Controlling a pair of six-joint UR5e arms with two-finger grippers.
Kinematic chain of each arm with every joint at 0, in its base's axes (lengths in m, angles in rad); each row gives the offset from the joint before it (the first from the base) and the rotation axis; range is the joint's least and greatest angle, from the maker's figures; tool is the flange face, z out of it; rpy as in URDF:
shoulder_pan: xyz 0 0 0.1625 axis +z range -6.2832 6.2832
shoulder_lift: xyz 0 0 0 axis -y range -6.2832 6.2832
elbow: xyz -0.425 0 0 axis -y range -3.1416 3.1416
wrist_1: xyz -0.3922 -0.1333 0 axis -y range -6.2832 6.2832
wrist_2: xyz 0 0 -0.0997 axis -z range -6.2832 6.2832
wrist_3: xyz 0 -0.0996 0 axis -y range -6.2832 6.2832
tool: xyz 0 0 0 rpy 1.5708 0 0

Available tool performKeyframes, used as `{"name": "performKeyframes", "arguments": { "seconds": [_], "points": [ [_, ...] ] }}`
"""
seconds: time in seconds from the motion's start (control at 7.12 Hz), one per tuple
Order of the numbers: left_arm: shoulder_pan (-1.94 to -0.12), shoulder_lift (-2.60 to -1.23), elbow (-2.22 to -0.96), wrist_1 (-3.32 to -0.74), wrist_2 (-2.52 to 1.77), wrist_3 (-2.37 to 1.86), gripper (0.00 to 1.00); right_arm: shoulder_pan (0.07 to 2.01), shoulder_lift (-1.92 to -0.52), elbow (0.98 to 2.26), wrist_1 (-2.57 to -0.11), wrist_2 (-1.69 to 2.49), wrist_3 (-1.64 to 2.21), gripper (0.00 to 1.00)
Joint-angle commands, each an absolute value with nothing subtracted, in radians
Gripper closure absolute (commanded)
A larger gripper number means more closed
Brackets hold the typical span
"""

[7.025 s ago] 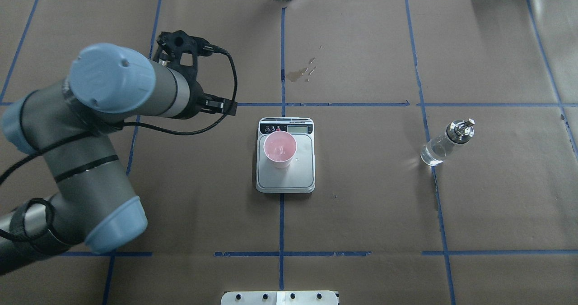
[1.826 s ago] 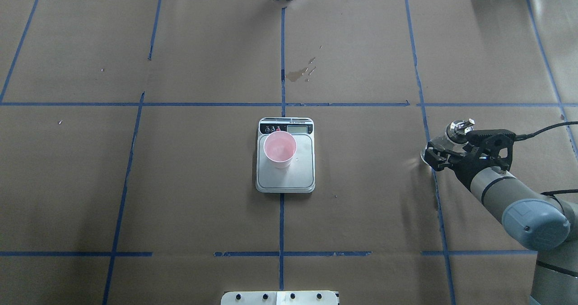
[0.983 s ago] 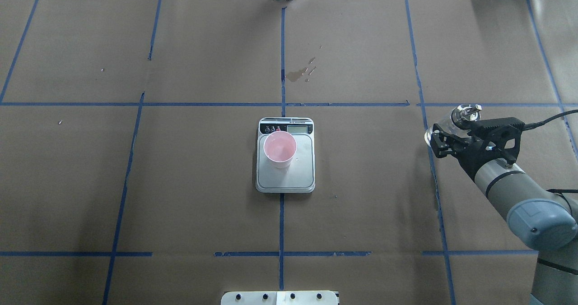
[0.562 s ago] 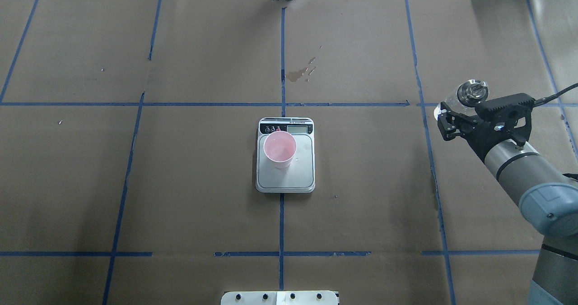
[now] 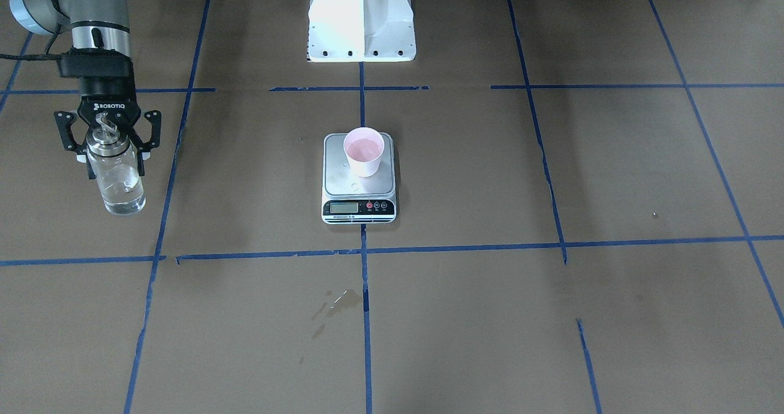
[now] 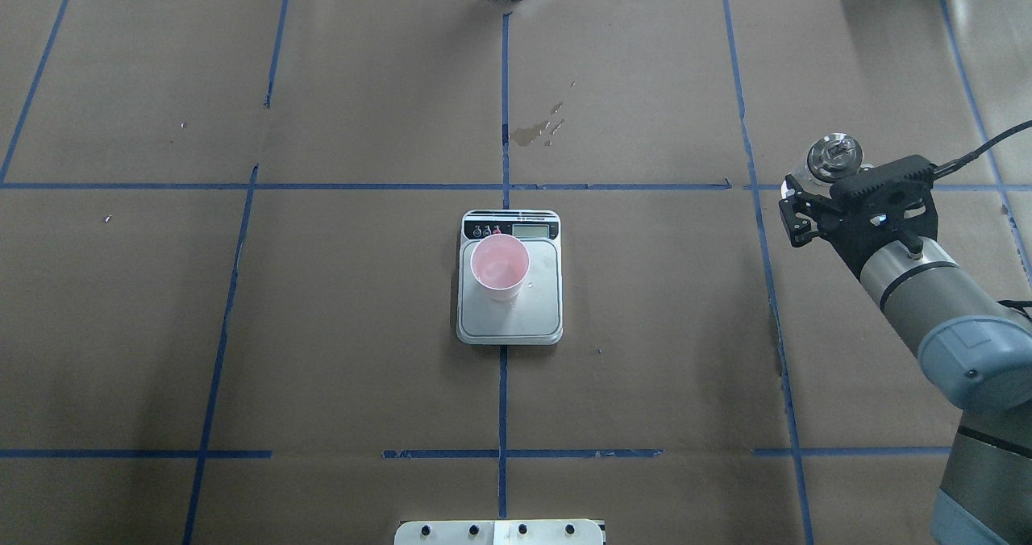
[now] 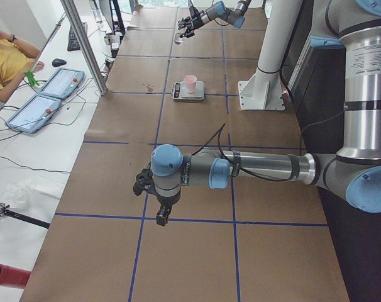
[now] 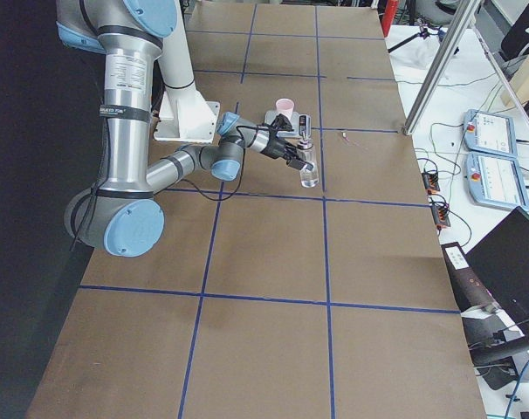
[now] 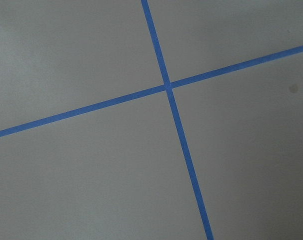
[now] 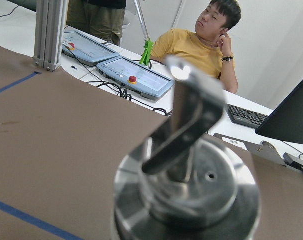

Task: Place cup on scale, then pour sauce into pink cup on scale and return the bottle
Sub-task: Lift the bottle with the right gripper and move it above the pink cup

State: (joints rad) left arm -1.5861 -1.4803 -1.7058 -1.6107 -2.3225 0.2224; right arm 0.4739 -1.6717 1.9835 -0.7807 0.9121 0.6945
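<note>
The right pincer (image 5: pixel 110 154) grips the bottle (image 5: pixel 122 187) upright at its neck, well apart from the scale (image 5: pixel 342 180), on the robot's right; the cup (image 5: pixel 363 152) stands on the scale.

Cup on the scale, bottle held off to one side.
The small pink cup (image 5: pixel 364 150) stands upright, open end up, on the steel platform of the flat white scale (image 5: pixel 343 184), whose black display strip faces away from the robot. The clear glass bottle (image 5: pixel 120 175) with a silver spout top is upright, clamped by the right gripper (image 5: pixel 110 157), well apart from the scale. Clear sauce (image 5: pixel 124 198) fills its lower part.
</note>
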Motion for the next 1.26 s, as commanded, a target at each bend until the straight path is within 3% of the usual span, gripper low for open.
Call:
{"name": "performKeyframes", "arguments": {
  "seconds": [0.0,0.7,0.98,1.12],
  "points": [
    [-1.586,-1.480,-1.706,-1.611,-2.321,0.222,0.00,0.439,-1.570,1.927,-0.870,0.847,0.617,1.00],
    [-1.586,-1.480,-1.703,-1.608,-2.321,0.222,0.00,0.226,-1.128,1.919,-1.772,0.579,0.617,1.00],
    [-1.586,-1.479,-1.700,-1.606,-2.321,0.222,0.00,0.183,-1.062,1.917,-2.041,0.482,0.600,1.00],
    [-1.586,-1.479,-1.698,-1.606,-2.321,0.222,0.00,0.176,-1.054,1.916,-2.064,0.454,0.560,1.00]
  ]
}}
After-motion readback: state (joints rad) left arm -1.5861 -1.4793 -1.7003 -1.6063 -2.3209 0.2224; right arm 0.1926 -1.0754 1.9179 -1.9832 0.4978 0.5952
